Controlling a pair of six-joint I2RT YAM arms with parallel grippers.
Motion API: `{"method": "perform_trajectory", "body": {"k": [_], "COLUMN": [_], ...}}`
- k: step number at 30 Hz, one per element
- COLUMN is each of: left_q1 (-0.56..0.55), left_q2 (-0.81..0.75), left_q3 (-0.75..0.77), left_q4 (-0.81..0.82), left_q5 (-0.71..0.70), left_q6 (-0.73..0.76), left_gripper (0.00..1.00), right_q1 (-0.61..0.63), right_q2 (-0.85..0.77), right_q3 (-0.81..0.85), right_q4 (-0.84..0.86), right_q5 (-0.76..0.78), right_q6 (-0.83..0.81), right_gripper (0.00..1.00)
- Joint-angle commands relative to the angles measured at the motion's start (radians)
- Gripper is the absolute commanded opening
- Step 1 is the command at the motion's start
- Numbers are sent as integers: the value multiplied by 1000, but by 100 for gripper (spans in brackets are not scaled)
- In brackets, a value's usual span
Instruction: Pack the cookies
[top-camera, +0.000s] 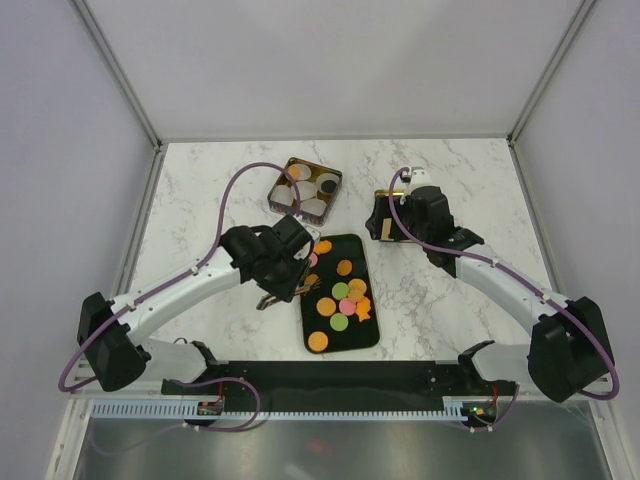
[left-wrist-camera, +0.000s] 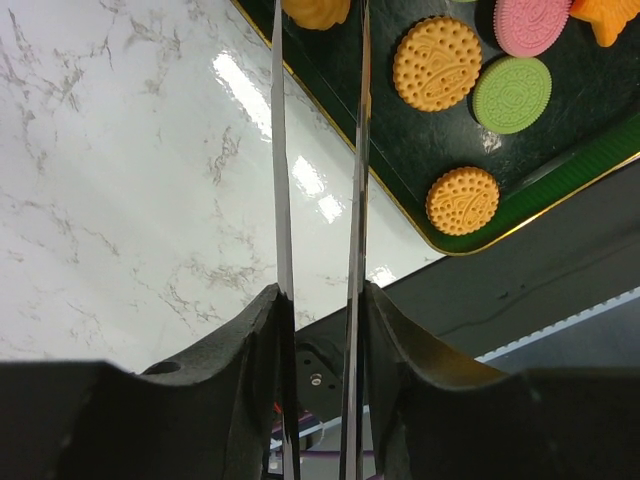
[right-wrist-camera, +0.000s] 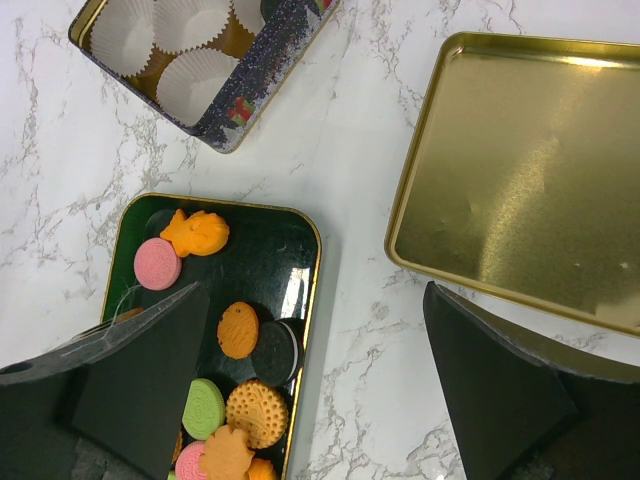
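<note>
Orange, pink, green and dark brown cookies (top-camera: 340, 300) lie on a black gold-rimmed tray (top-camera: 345, 343). My left gripper (top-camera: 300, 272) hangs by the tray's left edge. Its thin metal blades (left-wrist-camera: 357, 150) run to the top of the left wrist view, where an orange cookie (left-wrist-camera: 315, 12) fills the gap between them. My right gripper (right-wrist-camera: 320, 380) stands wide open above a gold lid (right-wrist-camera: 530, 170), holding nothing. A dark brown cookie (right-wrist-camera: 272, 352) leans at the tray's right rim.
A square tin (top-camera: 305, 187) with white paper cups (right-wrist-camera: 195, 75) stands beyond the tray. The gold lid lies flat on the marble to the right of the tray, partly under the right gripper. The black base rail (left-wrist-camera: 520, 300) runs just past the tray's near end.
</note>
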Motion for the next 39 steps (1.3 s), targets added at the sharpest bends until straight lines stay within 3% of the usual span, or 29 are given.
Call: {"method": "perform_trajectory", "body": {"k": [1, 11, 20, 39], "left_q1": [-8, -6, 12, 314], "left_q2": [-9, -27, 6, 437], "left_q3": [57, 120, 240, 631], "left_q4": [23, 14, 19, 148], "left_q5": [19, 10, -88, -99], "left_q6": [3, 4, 12, 72], "left_gripper": [36, 36, 38, 38], "right_q1": [5, 4, 4, 4], "right_q2": [-12, -12, -18, -53], "right_q3": [42, 43, 45, 36], "right_q4": [4, 5, 2, 7], "right_q5": [4, 6, 9, 1], "right_q6": [-8, -8, -11, -3], "right_gripper": [97, 98, 98, 98]}}
